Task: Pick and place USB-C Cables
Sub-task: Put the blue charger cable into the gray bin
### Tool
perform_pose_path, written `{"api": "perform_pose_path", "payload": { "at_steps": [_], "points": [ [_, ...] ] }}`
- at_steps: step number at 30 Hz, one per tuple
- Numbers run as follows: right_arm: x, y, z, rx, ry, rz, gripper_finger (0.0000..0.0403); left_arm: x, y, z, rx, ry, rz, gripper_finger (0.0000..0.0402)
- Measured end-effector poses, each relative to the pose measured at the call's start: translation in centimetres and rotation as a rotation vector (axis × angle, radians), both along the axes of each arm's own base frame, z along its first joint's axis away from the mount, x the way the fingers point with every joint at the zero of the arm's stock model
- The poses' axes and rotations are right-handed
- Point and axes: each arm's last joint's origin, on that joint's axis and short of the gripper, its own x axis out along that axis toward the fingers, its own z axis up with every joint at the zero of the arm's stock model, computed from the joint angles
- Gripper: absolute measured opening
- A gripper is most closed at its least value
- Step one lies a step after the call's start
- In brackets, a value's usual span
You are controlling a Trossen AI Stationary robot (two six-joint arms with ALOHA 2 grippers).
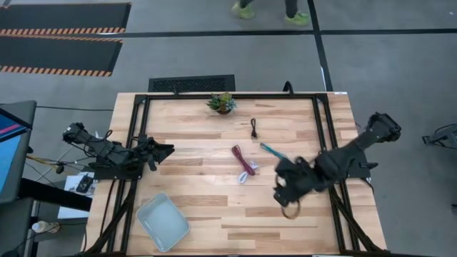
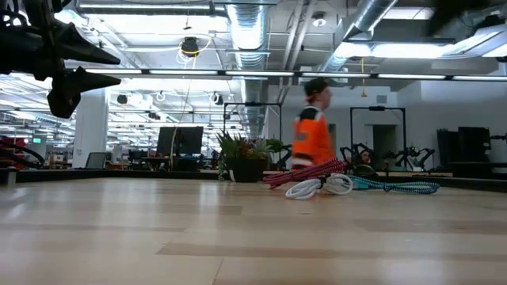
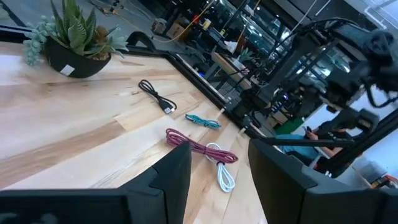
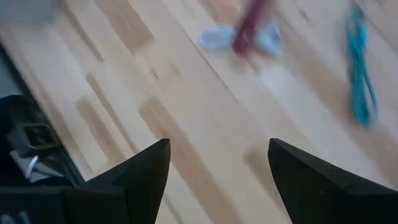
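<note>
Right end effector (image 1: 284,191) hangs over the tabletop (image 1: 214,221) with its fingers spread wide and nothing between them, just beside the cable cluster on the side away from the potted plant (image 1: 222,103). Left end effector (image 1: 166,151) waits near the tabletop's left edge, fingers also apart and empty.

The USB-C Cables lie loose, between the plant and the right end effector: the teal cable (image 1: 271,151) nearest that end effector, the dark red cable (image 1: 241,159) crossing the white-pink cable (image 1: 248,171), the black cable (image 1: 254,128) closest to the plant.

These look light, thin and floppy, likely to sag and slide. I'd pinch a bundled middle, not a tip. The red and white pair overlap, so one may drag the other.

A pale blue tray (image 1: 163,223) sits well away from the plant, nothing blocking it.
</note>
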Motion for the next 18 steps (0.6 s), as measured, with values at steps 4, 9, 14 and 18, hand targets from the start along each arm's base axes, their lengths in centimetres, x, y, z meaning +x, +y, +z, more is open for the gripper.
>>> {"api": "perform_pose_path", "payload": {
  "at_steps": [4,9,14,18],
  "points": [
    [-1.7,2.9,-1.5,-0.001,0.002,-0.04,0.0297,0.0,0.0,-0.2,0.042,0.031,-0.003,0.015],
    [-1.9,4.7,-2.8,-0.054,-0.003,-0.028,0.0297,-0.1,0.0,-0.2,0.083,0.055,-0.009,0.015],
    [-0.7,4.8,-4.3,-0.149,0.053,0.053,0.0297,-0.1,0.0,-0.3,0.084,0.056,-0.009,0.015],
    [0.6,4.0,-5.3,-0.12,0.137,0.025,0.0297,-0.1,0.0,-0.3,0.084,0.057,-0.009,0.015]
  ]
}}
